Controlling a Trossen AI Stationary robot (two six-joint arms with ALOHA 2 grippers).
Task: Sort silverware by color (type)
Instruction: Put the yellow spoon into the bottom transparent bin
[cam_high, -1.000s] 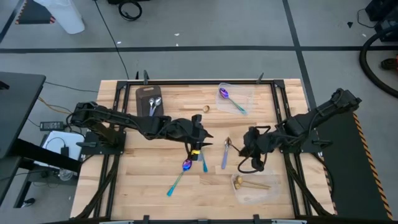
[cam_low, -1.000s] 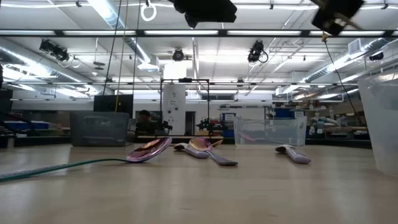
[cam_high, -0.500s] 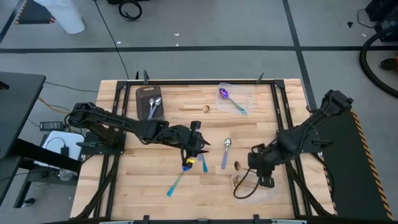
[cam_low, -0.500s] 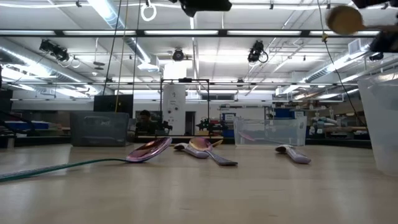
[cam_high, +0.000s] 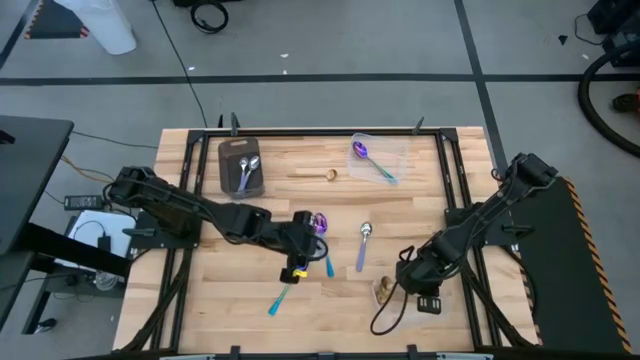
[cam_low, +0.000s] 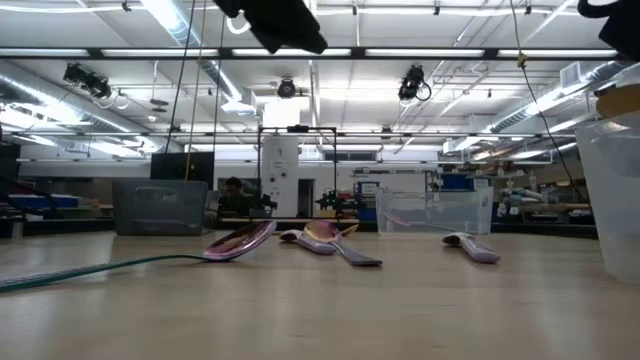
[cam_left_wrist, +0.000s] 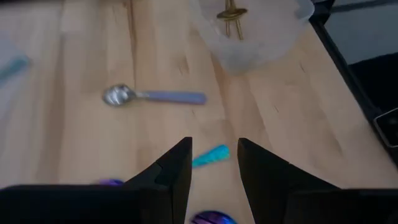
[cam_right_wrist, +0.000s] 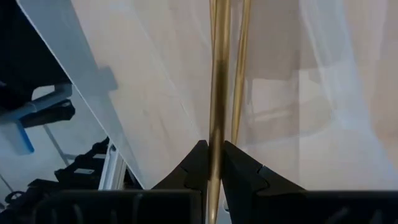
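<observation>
- right gripper (cam_right_wrist: 213, 163) clamped on a gold spoon (cam_right_wrist: 218, 81); handle runs straight out from between the fingers, over the clear container (cam_right_wrist: 323, 74); a second gold spoon (cam_right_wrist: 240, 68) lies just beside it inside
- left gripper (cam_left_wrist: 213, 163) fingers apart, nothing between them; teal handle tip (cam_left_wrist: 210, 156) on the table (cam_left_wrist: 81, 155) just beyond; silver spoon (cam_left_wrist: 152, 96) farther out
- dark tray (cam_high: 240, 167) with silver spoons close together, at the far edge

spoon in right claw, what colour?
Gold. The spoon is pinched in the right claw, clearest in the right wrist view.
</observation>
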